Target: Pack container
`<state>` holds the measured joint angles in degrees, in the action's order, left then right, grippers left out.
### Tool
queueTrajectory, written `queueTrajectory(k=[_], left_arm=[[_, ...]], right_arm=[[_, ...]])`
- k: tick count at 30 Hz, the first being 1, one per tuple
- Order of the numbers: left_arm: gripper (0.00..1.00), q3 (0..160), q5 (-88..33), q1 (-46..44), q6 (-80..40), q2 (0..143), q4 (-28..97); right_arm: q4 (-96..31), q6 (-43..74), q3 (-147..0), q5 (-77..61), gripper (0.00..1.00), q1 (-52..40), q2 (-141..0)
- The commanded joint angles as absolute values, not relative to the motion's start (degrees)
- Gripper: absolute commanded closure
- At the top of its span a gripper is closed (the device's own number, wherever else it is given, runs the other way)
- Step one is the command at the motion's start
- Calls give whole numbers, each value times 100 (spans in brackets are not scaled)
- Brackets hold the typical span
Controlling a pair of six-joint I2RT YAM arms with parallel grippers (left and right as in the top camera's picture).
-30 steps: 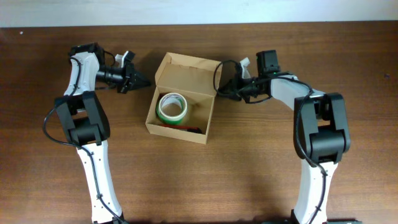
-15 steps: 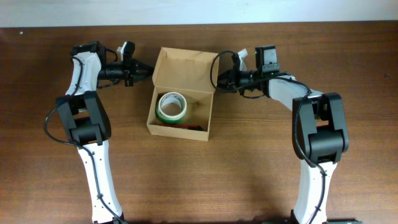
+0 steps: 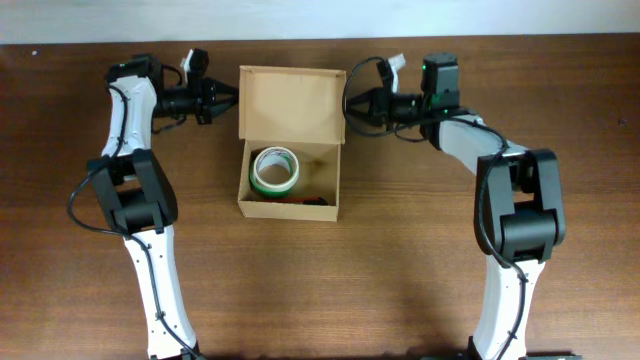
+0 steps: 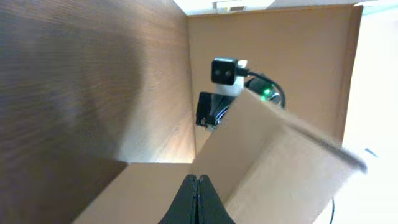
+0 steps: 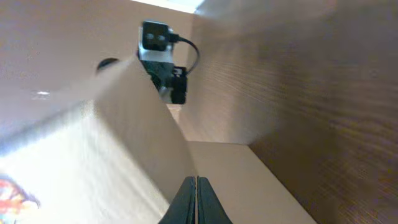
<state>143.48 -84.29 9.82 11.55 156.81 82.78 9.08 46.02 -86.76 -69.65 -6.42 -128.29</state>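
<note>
Container (image 3: 290, 208) sat open, and I saw the left gripper (image 3: 232, 100) pinched together at nine o'clock of its lid (image 3: 290, 105), right gripper (image 3: 350, 103) likewise at three.

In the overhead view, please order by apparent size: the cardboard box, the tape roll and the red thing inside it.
1. cardboard box
2. tape roll
3. red thing; only a thin strip shows, so its full size is unsure.

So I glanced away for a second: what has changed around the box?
The left gripper and right gripper moved toward the far edge of the table and in against the side edges of the lid of the container. The container turned square to the table. Both grippers stayed shut; the tape roll stayed inside.
</note>
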Motion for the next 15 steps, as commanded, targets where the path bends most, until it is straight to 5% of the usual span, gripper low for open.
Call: queueTrajectory(k=[1,15], left_arm=[[99,14984,-7999,1015,1321,15760,8759],[98,17213,-7046,838,991,15373,9671]], right_arm=[[934,4705,-9083,-7332,96,-644,-12726],[554,5570,-10169,-7266,96,-755,-12623]])
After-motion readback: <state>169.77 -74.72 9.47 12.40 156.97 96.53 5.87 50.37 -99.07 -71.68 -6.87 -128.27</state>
